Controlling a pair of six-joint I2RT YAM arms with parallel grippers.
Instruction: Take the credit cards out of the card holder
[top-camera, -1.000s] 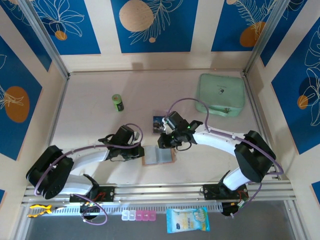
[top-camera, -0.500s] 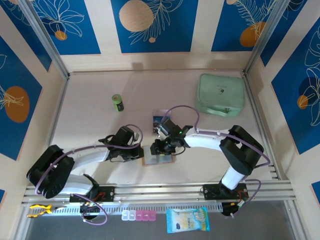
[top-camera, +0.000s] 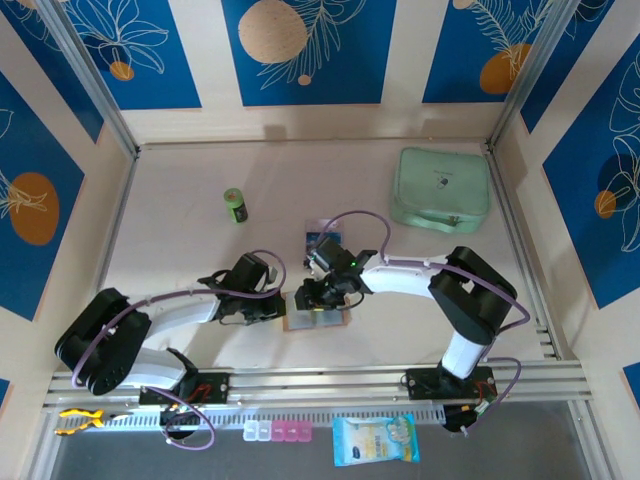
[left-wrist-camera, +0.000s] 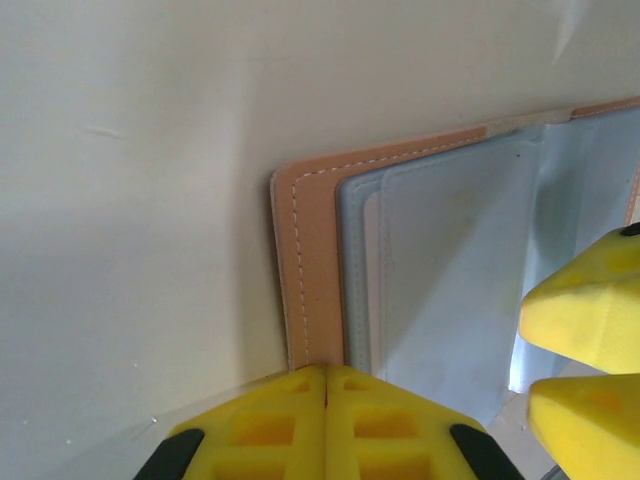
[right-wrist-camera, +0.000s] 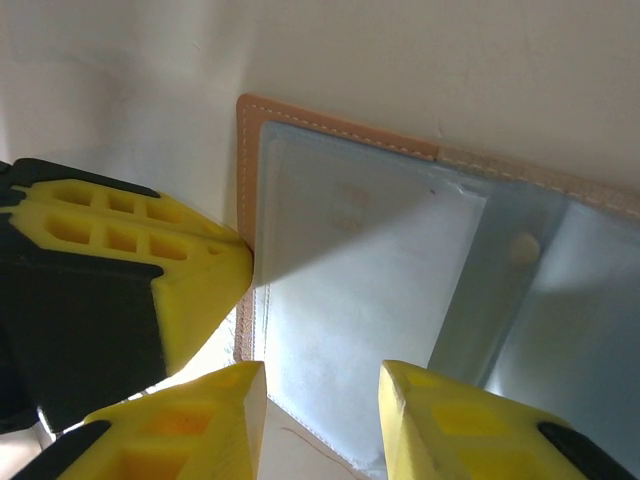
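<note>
Reading labels: card (top-camera: 314, 236) just behind holder (top-camera: 332, 321), print too small to make out.
Holder: lying open flat, grey-blue pockets up, long axis running left to right.
Left gripper (left-wrist-camera: 325, 395): clenched, tips on holder's left edge.
Right gripper (right-wrist-camera: 320, 400): released, jaws apart over holder's left pocket.
Case (top-camera: 441, 188): well behind holder, to its right.
</note>
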